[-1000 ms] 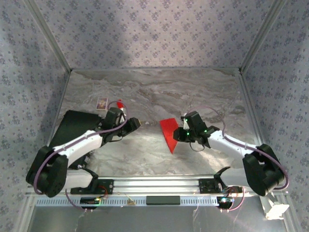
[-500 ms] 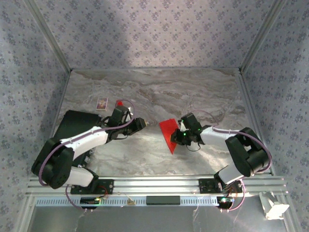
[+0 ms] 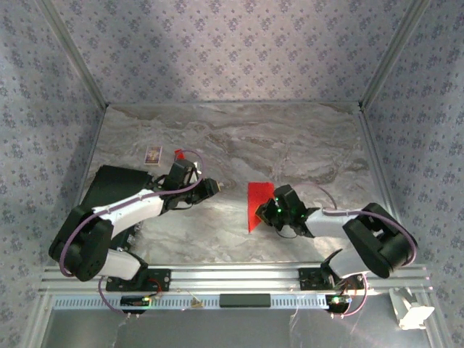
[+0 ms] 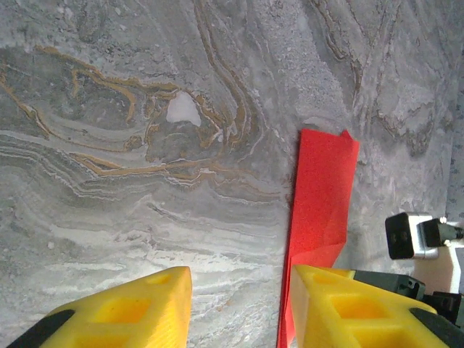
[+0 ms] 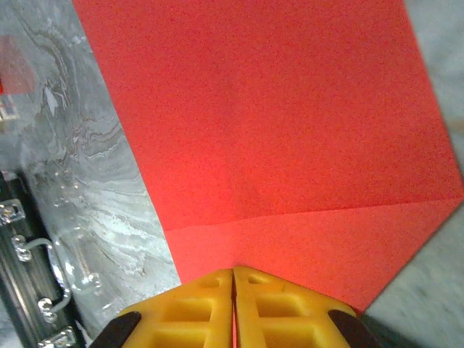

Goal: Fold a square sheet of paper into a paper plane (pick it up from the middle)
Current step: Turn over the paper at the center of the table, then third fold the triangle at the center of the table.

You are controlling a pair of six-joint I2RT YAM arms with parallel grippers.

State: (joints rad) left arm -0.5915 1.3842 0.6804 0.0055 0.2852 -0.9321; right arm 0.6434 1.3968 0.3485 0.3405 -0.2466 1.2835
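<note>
Near right edge of the red sheet [image 3: 257,205]: right gripper [image 3: 273,210], clamped shut on the paper; you hold that pinch low. Sheet itself: folded, resting on the table [image 3: 304,145]. Left of the sheet, apart: left gripper [image 3: 211,187], jaws parted, empty; bring it across to press the crease.

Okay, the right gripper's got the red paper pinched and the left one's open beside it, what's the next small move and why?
Probably nudge the left gripper sideways toward the folded red paper until its edge sits between the open jaws. The right gripper is shut on the paper, but it lies outside the left gripper's gap, so closing now would likely miss.
</note>
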